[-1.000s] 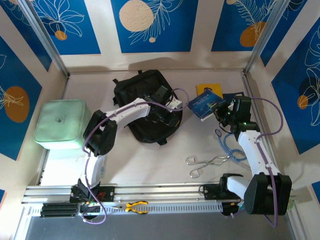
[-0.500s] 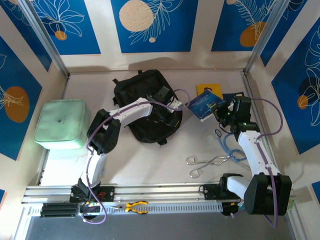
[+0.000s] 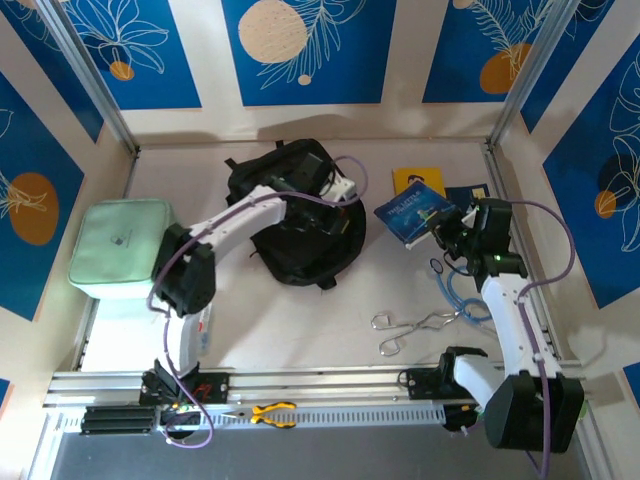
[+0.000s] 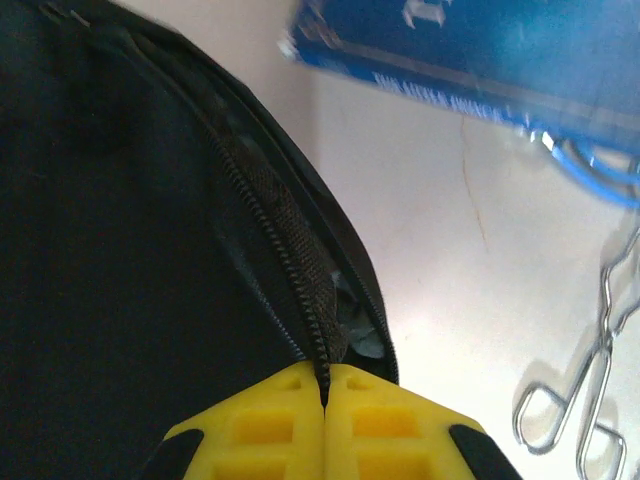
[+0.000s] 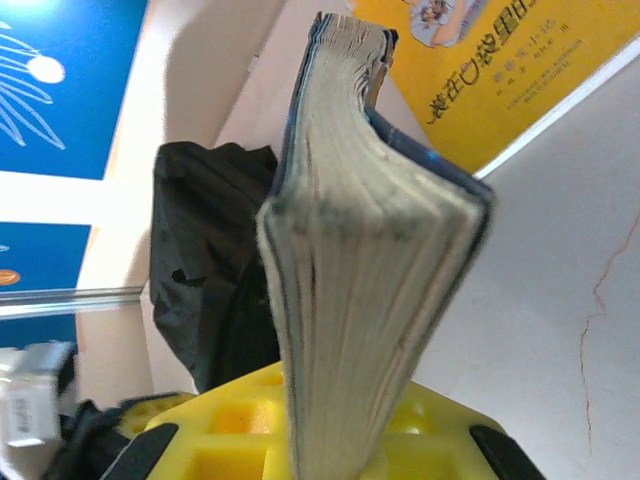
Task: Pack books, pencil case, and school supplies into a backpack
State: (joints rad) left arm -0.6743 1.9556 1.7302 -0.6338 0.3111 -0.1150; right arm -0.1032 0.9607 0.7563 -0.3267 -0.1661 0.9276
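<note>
Two grips: left gripper (image 4: 325, 378) pressed together on backpack (image 3: 290, 250) zip (image 4: 290, 270), apparently pinching it; right gripper (image 3: 450, 234) pinching blue book (image 3: 412, 214), 3 o'clock of backpack. Lift zip edge steadily to hold backpack open; put blue book inside.

Book-cover print, mostly unreadable

At the upper right of the right wrist view, the yellow book (image 5: 500, 70) carries a slanted row of dark Chinese characters. The white lettering on the blue book (image 4: 470, 45), along the top of the left wrist view, is too blurred to read.
</note>
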